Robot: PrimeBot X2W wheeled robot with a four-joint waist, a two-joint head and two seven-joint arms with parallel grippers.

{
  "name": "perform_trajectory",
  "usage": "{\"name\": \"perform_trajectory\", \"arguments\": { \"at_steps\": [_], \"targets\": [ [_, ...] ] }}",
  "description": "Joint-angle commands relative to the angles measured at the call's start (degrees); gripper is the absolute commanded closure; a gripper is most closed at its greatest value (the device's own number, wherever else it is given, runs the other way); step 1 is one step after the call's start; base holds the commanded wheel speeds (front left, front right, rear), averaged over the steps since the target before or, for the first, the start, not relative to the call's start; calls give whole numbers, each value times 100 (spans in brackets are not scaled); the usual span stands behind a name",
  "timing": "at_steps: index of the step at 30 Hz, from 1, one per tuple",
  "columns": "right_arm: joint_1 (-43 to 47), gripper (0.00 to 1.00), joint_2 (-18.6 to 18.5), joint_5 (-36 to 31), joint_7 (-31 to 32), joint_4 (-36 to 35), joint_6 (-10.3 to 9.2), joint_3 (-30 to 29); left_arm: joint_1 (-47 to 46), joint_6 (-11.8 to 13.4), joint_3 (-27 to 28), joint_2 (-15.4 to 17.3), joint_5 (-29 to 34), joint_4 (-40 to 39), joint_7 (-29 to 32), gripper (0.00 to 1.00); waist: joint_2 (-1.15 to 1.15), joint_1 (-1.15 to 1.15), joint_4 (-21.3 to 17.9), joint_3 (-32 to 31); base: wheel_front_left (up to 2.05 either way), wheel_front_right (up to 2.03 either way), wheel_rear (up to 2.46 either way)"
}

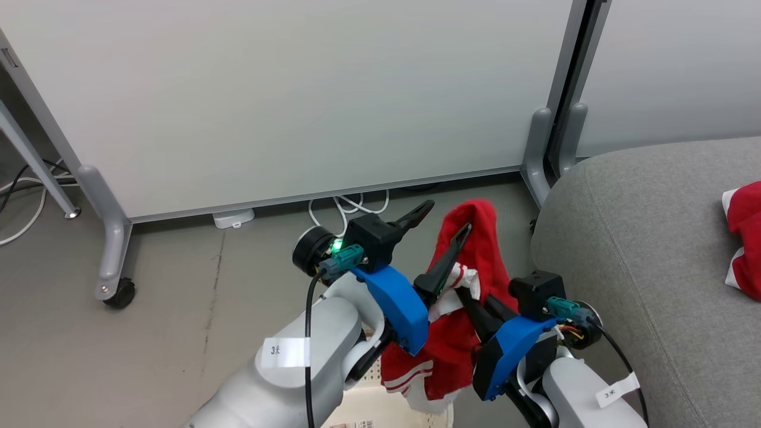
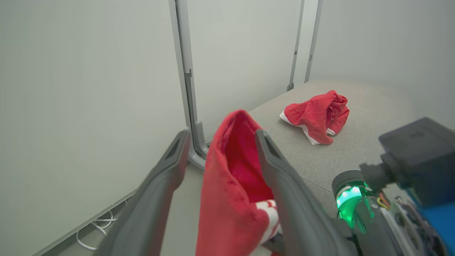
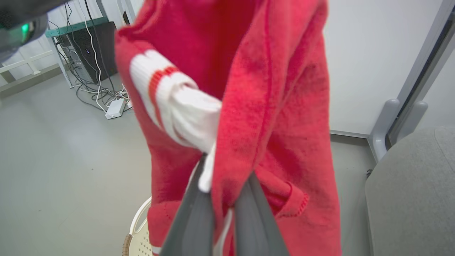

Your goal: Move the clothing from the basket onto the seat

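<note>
To your right, a grey cushioned seat (image 1: 642,249) carried one crumpled red garment (image 1: 743,238) with white trim, lying on its top, well apart from the rounded near edge. Below you, the grey floor (image 1: 178,333) bore a cream perforated basket (image 1: 380,410). It also bore the wheeled feet of a white partition (image 1: 297,89), loose white cables (image 1: 351,208), and a small white box (image 1: 233,218) near them.
</note>
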Motion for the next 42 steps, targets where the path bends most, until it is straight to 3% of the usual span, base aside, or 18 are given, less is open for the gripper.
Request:
{"name": "perform_trajectory", "arguments": {
  "at_steps": [1, 11, 19, 30, 42],
  "targets": [
    [-76, 100, -9, -7, -29, -4, 2, -34, 98, -14, 68, -1, 68, 15, -25, 0, 0, 0, 3, 1, 0, 0, 0],
    [46, 100, -9, -127, -34, -68, 2, -245, 1075, -14, 758, 216, 485, -410, -21, 0, 0, 0, 49, 46, 0, 0, 0],
    [116, 100, -9, -241, 25, -170, 2, -416, 1963, -14, 1634, 472, 1249, -1081, -21, 0, 0, 0, 97, 102, 0, 0, 0],
    [222, 100, -9, -297, 90, -309, 2, -529, 2914, -14, 2696, 442, 2016, -1622, -21, 0, 0, 0, 125, 135, 0, 0, 0],
    [291, 100, -9, -321, 120, -376, 2, -609, 3363, -14, 3070, 420, 2204, -1807, -21, 0, 0, 0, 124, 123, 0, 0, 0]
  ]
}}
